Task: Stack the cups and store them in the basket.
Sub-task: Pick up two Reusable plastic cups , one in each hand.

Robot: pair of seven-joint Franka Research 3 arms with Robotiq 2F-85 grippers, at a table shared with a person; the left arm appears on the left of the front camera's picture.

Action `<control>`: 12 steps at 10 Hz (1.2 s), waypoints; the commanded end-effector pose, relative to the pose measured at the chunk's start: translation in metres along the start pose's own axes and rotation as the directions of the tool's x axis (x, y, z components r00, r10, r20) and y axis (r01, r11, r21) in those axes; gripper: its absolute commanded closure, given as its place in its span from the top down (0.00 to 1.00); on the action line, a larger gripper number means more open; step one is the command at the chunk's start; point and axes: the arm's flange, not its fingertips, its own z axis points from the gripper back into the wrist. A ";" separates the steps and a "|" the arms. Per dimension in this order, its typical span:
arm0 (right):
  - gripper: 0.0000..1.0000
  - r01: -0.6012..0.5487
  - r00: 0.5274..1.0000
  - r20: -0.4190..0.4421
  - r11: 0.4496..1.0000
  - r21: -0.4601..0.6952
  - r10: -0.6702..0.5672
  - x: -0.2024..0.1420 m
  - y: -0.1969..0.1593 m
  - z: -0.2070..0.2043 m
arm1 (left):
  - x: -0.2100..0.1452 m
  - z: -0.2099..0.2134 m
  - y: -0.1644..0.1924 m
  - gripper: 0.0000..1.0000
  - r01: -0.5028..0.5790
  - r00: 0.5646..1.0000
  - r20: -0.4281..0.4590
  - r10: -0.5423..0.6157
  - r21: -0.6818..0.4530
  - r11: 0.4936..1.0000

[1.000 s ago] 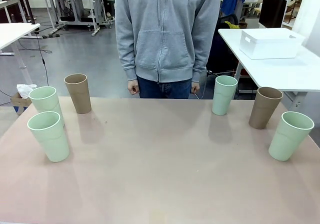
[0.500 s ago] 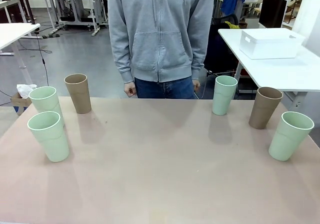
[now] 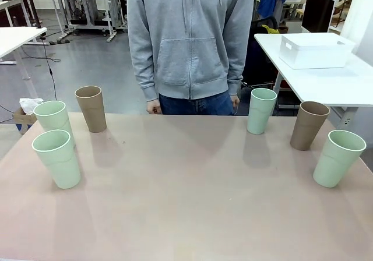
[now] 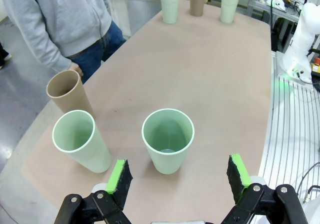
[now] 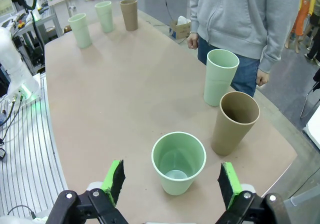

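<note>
Left gripper (image 4: pixel 178 174) spread wide, empty, left mint cup (image 4: pixel 167 140) upright just ahead, right gripper (image 5: pixel 171 180) spread wide, empty, right mint cup (image 5: pixel 178 163) just ahead, tan cup (image 5: pixel 235 121) beside it

Left tool (image 4: pixel 178 174), right tool (image 5: pixel 171 178): jaws apart

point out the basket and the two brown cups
basket (image 3: pixel 312 57): front view, on its near side wall.
left brown cup (image 3: pixel 92 112): front view, middle of its outer wall.
right brown cup (image 3: pixel 306 130): front view, middle of its outer wall.
</note>
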 end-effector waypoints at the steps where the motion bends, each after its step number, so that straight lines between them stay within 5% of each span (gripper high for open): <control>1: 1.00 -0.025 0.999 0.027 1.000 -0.004 0.025 0.001 -0.002 -0.001 | 0.000 0.000 0.000 1.00 0.022 1.000 0.016 -0.022 -0.002 1.000; 6: 1.00 0.000 1.000 0.000 1.000 0.000 0.000 0.000 0.000 0.000 | 0.000 0.000 0.000 1.00 0.000 1.000 0.000 0.000 0.000 1.000; 8: 1.00 -0.053 0.996 0.082 0.988 0.143 0.041 0.000 -0.031 -0.012 | 0.001 -0.008 0.043 1.00 0.047 0.998 0.038 -0.042 -0.123 0.991; 12: 1.00 -0.135 0.969 0.240 0.950 0.282 0.066 -0.047 -0.085 -0.045 | -0.022 -0.035 0.102 1.00 0.100 0.984 0.165 -0.072 -0.164 0.981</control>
